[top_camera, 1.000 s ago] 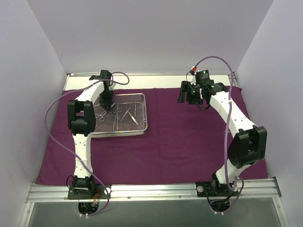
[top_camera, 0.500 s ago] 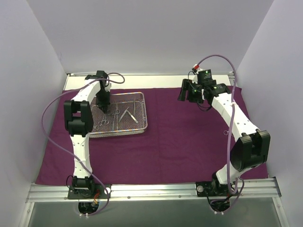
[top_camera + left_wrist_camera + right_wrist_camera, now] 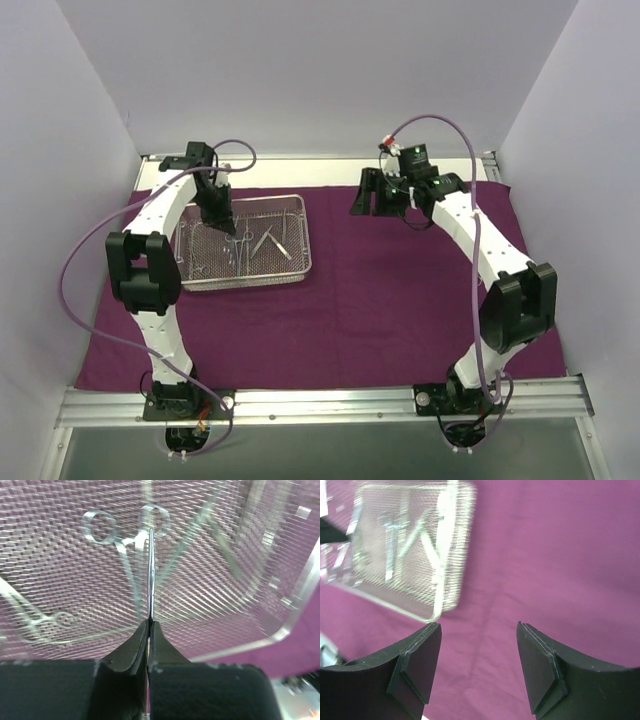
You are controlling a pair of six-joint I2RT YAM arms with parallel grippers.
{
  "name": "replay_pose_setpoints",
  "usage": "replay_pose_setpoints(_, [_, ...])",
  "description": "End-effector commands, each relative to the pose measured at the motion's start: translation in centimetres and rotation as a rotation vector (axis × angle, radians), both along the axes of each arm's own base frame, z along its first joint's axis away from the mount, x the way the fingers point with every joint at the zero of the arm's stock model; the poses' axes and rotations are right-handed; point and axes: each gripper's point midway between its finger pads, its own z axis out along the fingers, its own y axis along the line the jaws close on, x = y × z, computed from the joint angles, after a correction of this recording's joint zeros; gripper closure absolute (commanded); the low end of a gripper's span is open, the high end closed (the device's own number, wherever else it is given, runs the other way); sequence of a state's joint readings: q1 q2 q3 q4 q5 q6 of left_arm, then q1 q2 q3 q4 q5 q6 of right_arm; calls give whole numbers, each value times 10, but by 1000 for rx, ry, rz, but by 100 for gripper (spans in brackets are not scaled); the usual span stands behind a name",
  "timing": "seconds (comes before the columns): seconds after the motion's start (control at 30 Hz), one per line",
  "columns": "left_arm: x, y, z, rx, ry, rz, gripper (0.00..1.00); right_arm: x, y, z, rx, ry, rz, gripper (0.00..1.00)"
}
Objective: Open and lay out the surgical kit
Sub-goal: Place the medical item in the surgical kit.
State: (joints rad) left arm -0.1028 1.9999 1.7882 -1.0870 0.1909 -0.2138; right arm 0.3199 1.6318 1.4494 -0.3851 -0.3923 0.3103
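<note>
The surgical kit lies open: the maroon cloth (image 3: 400,300) is spread flat and the silver wire-mesh tray (image 3: 245,283) stands on its far left. Several scissor-handled forceps and tweezers (image 3: 268,240) lie in the tray. My left gripper (image 3: 224,224) hangs over the tray's back left, shut on a thin silver instrument (image 3: 150,575) that shows edge-on just above the mesh (image 3: 220,605). Ring-handled forceps (image 3: 100,527) lie below it. My right gripper (image 3: 362,203) hovers open over bare cloth (image 3: 545,555) to the right of the tray (image 3: 447,555), with nothing between its fingers (image 3: 422,665).
White walls close in the left, right and back sides. A metal rail (image 3: 320,405) with both arm bases runs along the near edge. Purple cables loop off each arm. A strip of pale table (image 3: 330,172) shows behind the cloth.
My left gripper has shut on the thin instrument in the tray and the left arm has swung outward to the left. My right gripper has shifted left toward the tray, still open.
</note>
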Motion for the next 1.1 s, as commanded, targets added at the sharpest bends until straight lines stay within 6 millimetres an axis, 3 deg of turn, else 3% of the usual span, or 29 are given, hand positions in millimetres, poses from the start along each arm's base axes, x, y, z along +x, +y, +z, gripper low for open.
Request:
replay_pose_setpoints(0.0, [7, -33, 45, -210, -129, -21, 98, 3, 44, 27, 131, -51, 157, 38])
replay_pose_setpoints(0.13, [8, -64, 84, -413, -232, -10, 98, -7, 99, 55, 291, -57, 283, 37])
replay_pose_setpoints(0.2, [17, -79, 120, -529, -347, 17, 98, -4, 115, 54, 335, -15, 260, 37])
replay_pose_setpoints(0.23, [13, -87, 115, -557, -348, 26, 98, -1, 124, 62, 369, -17, 248, 37])
replay_pose_setpoints(0.27, [25, -94, 132, -603, -444, 15, 98, -2, 134, 62, 390, 27, 207, 38])
replay_pose_setpoints(0.3, [22, -100, 142, -642, -449, 49, 98, -1, 141, 57, 389, 47, 182, 39])
replay_pose_setpoints(0.47, [19, -131, 150, -699, -465, 61, 98, -4, 171, 56, 394, 62, 111, 41])
replay_pose_setpoints(0.7, [14, -153, 163, -726, -478, 67, 98, -4, 175, 55, 345, 30, 81, 41])
replay_pose_setpoints(1.07, [8, -159, 165, -748, -470, 48, 98, -5, 176, 44, 296, 19, 75, 48])
